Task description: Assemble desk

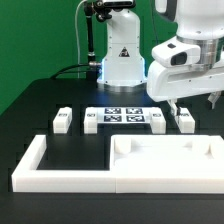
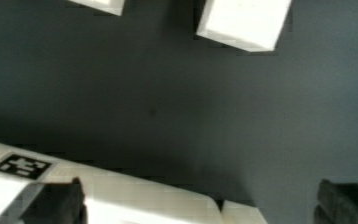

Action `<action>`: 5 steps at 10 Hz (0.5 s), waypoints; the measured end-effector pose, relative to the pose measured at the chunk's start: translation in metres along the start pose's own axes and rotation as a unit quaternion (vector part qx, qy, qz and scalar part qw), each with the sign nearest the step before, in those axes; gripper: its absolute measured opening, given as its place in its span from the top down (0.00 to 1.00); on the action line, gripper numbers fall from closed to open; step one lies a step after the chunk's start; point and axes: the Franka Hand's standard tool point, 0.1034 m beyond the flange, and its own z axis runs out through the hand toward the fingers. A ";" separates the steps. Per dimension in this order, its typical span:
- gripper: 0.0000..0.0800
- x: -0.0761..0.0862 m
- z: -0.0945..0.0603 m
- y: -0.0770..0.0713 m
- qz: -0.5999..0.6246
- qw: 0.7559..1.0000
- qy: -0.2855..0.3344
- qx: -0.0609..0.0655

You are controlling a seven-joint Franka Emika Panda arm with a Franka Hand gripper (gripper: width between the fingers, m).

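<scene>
The white desk tabletop (image 1: pixel 160 152) lies flat inside the border wall, towards the exterior view's right. Four short white legs lie in a row behind it: two to the left (image 1: pixel 62 120) (image 1: pixel 90 122) and two to the right (image 1: pixel 157 120) (image 1: pixel 184 121). My gripper (image 1: pixel 194 101) hangs open in front of the right-hand pair, holding nothing. In the wrist view two white legs (image 2: pixel 247 22) (image 2: pixel 98 5) rest on the black table. My gripper (image 2: pixel 197 205) shows its dark fingers (image 2: pixel 44 205) wide apart over a white tagged surface (image 2: pixel 131 195); which part that is I cannot tell.
The long white U-shaped border wall (image 1: pixel 40 165) runs along the table's front. The marker board (image 1: pixel 122 117) lies between the leg pairs. The robot's white base (image 1: pixel 120 62) stands at the back centre, on the black tabletop.
</scene>
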 end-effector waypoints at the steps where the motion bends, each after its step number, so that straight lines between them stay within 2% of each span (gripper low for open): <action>1: 0.19 -0.006 0.003 -0.002 0.013 1.000 -0.026 0.002; 2: 0.19 -0.016 0.009 -0.009 0.031 0.993 -0.114 0.007; 3: 0.19 -0.008 0.014 -0.014 0.056 0.983 -0.175 0.023; 4: 0.19 -0.004 0.019 -0.015 0.060 0.977 -0.203 0.029; 5: 0.19 -0.010 0.024 -0.018 0.063 0.965 -0.252 0.033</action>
